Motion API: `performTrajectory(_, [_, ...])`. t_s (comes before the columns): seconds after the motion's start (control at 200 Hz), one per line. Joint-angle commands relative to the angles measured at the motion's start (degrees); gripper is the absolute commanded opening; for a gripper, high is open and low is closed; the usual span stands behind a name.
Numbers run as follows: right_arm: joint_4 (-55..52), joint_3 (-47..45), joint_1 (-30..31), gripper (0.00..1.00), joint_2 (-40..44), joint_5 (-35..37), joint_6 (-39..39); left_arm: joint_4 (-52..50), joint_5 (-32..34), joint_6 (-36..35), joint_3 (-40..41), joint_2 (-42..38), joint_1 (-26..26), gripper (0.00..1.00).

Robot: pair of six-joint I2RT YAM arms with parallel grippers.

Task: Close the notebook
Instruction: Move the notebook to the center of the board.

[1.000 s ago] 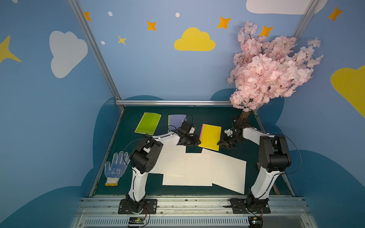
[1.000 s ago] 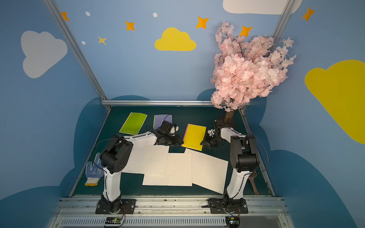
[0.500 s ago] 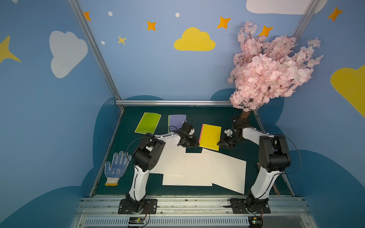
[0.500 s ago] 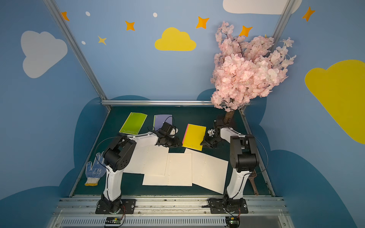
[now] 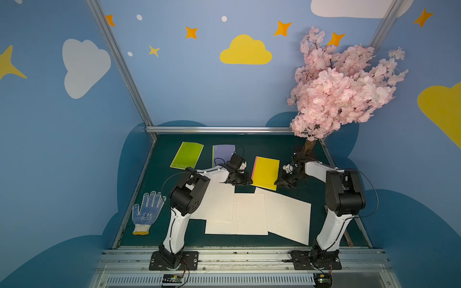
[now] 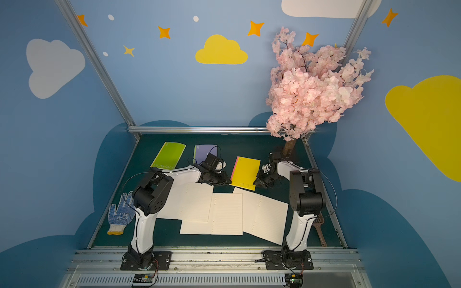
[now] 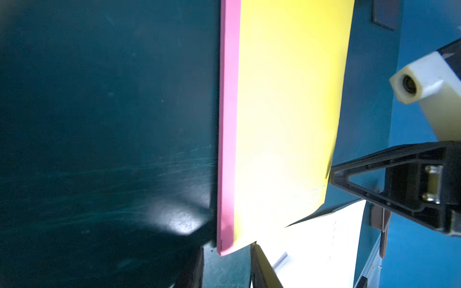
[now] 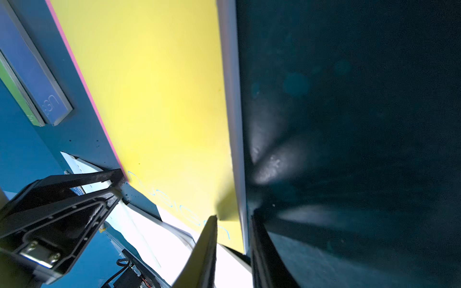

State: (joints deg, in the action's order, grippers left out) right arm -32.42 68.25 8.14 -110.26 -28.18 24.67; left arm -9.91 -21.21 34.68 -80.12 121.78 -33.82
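Observation:
The notebook lies closed and flat on the green table, yellow cover up, pink spine on its left. My left gripper is low at the near spine corner. Its jaws are open, and the pink corner sits just at their tips. At the near right corner is my right gripper, also open. One of its fingers rests over the yellow cover, and the other stands outside the page edge.
Several loose lined sheets lie in front of the notebook. A green notebook and a purple one lie at the back left. There is a dotted glove at the left, a pink blossom tree at the back right, and a brown tool near the right edge.
My left gripper has come down at the notebook's spine corner. The right jaws have narrowed a little. The notebook has not moved.

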Motion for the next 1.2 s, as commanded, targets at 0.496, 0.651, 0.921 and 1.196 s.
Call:
performTrajectory(0.496, [-2.2,8.4,0.7,0.22,-6.5,0.4,0.3,-4.8,-1.7,-1.1,-5.5,4.5,0.8,0.31])
performTrajectory(0.651, [-2.6,10.9,0.9,0.22,-8.5,-0.3,0.3,-5.2,-2.0,-0.8,-6.6,5.1,2.0,0.31])
performTrajectory(0.921, [-3.3,14.5,1.4,0.22,-11.2,-1.1,0.6,-7.5,-3.1,-2.0,-11.7,7.7,3.5,0.31])
performTrajectory(1.196, [-4.7,19.5,1.6,0.22,-14.8,-1.8,0.7,-9.9,-3.4,-2.6,-15.6,9.9,4.4,0.31])
